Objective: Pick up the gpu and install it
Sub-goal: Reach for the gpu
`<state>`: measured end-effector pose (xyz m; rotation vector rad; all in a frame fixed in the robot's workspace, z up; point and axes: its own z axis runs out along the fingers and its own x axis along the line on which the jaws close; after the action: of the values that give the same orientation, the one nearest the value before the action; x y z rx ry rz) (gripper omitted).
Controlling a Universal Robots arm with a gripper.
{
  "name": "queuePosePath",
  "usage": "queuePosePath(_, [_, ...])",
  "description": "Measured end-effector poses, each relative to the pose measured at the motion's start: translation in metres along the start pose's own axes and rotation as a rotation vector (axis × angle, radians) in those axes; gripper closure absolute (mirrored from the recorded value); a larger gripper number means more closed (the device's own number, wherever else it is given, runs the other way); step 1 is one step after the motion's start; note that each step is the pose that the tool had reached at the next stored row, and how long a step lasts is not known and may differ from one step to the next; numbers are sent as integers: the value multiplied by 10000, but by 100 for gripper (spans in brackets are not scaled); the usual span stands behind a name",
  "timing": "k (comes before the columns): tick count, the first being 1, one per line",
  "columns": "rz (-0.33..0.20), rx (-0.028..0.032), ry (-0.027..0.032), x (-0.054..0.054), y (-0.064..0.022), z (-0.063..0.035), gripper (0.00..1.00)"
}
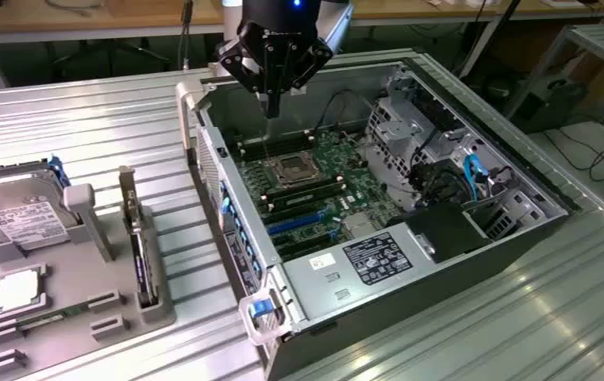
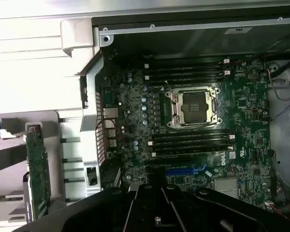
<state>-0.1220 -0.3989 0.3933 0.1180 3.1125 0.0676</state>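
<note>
The gpu point(image 1: 143, 254) stands on edge in a slot of the grey holder point(image 1: 90, 278) at the exterior view's left, its metal bracket end pointing up and away. In the wrist view the gpu point(image 2: 38, 174) appears as a thin green-edged card beside the case. My gripper point(image 1: 272, 109) hangs over the open computer case point(image 1: 386, 278), above the motherboard's empty processor socket point(image 1: 293, 171), well apart from the gpu. Its fingers are shut together and hold nothing. The wrist view has the gripper point(image 2: 152, 188) over the board near the blue expansion slot point(image 2: 183, 170).
The holder also carries a silver hard drive point(image 1: 21, 218), a square processor point(image 1: 16, 292) and a narrow green memory stick point(image 1: 58, 316). Drive cages and cables point(image 1: 460, 182) fill the case's right side. A ribbed metal tabletop point(image 1: 101, 119) surrounds everything.
</note>
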Motion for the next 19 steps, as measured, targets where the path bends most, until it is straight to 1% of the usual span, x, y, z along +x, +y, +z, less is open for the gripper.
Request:
queuePosePath(5, [1, 0, -1, 19, -2, 0, 89])
queuePosePath(19, [0, 0, -1, 155, -17, -4, 89])
